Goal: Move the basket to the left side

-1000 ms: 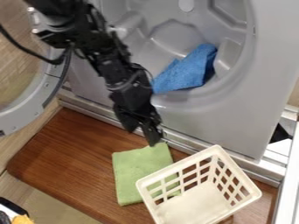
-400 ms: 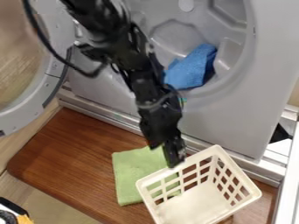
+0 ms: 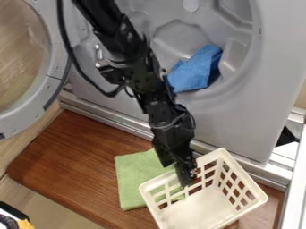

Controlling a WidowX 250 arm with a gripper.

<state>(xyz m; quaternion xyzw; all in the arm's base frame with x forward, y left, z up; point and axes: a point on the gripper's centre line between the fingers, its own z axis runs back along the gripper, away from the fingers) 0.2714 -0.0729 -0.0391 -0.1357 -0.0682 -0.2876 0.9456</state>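
One cream plastic lattice basket (image 3: 203, 209) was probably light and stiffish, best pinched at its upper rim (image 3: 156, 181), and the slim black gripper (image 3: 178, 173) was open tbh.

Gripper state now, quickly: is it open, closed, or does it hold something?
Gripper: open, its fingers apart at the rim of the white basket; whether they touch the rim, I cannot tell.
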